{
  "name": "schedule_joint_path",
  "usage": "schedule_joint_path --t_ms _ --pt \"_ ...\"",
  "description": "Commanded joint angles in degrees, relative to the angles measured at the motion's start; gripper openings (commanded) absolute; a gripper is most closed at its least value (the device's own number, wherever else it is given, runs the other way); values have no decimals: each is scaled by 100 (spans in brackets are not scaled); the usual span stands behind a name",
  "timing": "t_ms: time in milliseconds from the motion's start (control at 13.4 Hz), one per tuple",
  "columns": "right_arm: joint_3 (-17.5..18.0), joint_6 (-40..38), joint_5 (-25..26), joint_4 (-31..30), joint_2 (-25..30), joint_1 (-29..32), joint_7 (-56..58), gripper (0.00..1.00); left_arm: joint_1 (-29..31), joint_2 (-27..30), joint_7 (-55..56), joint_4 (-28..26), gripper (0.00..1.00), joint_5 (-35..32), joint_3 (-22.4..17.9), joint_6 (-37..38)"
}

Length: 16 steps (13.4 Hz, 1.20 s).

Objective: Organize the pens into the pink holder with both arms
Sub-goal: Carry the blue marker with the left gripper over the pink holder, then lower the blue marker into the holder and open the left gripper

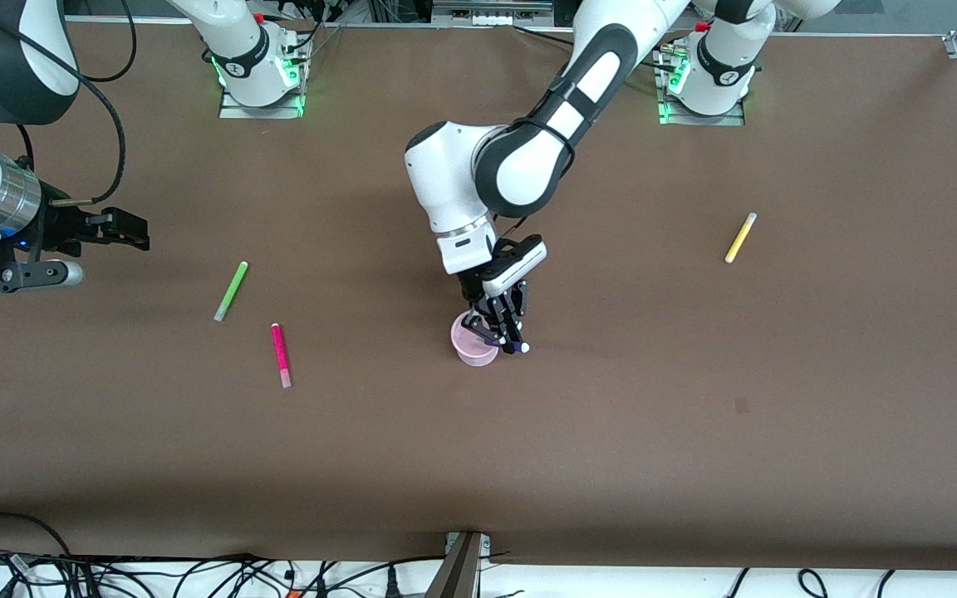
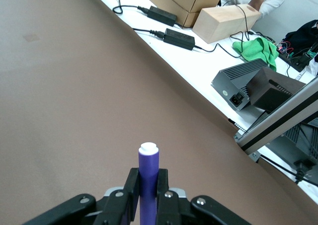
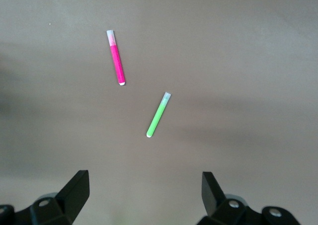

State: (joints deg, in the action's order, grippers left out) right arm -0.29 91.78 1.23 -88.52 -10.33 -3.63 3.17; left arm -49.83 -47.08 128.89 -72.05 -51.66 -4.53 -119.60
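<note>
The right gripper point(image 1: 134, 231) waits with fingers spread and empty over the counter point(image 1: 694, 415) at the right arm's end. On the counter lie the green pen point(image 1: 231, 291), then the magenta-pink pen point(image 1: 280, 355) nearer the front edge. Mid-counter, the left gripper point(image 1: 502, 334) hangs over the pink holder point(image 1: 473, 342), fingers clenched on the dark purple pen point(image 2: 148, 180). The yellow pen point(image 1: 740, 237) lies toward the left arm's end. The step in hand looks like dropping the purple pen in; next, tip it over the holder's mouth and release. Count: four pens, one holder, none inside yet.
</note>
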Motion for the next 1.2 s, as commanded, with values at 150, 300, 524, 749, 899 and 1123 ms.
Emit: schedule_joint_path --t_ms 150,300,524,749,899,1123 --pt "11 -73 -17 46 22 12 69 100 -387 -275 136 289 0 -204 -268 156" --pt "11 -73 -17 20 22 3 34 100 -449 -275 101 288 0 -205 -268 156" --pt "11 -82 -17 11 22 3 8 100 -467 -293 92 271 0 -344 -268 165" --pt "20 -126 -17 11 22 3 8 100 -467 -319 92 262 0 -389 -268 165" --pt "38 -161 -61 2 31 -23 -36 100 -467 -372 92 262 0 -389 -268 165" --pt "38 -134 -272 -51 48 -50 -62 100 -484 -416 92 253 7 -389 -268 165"
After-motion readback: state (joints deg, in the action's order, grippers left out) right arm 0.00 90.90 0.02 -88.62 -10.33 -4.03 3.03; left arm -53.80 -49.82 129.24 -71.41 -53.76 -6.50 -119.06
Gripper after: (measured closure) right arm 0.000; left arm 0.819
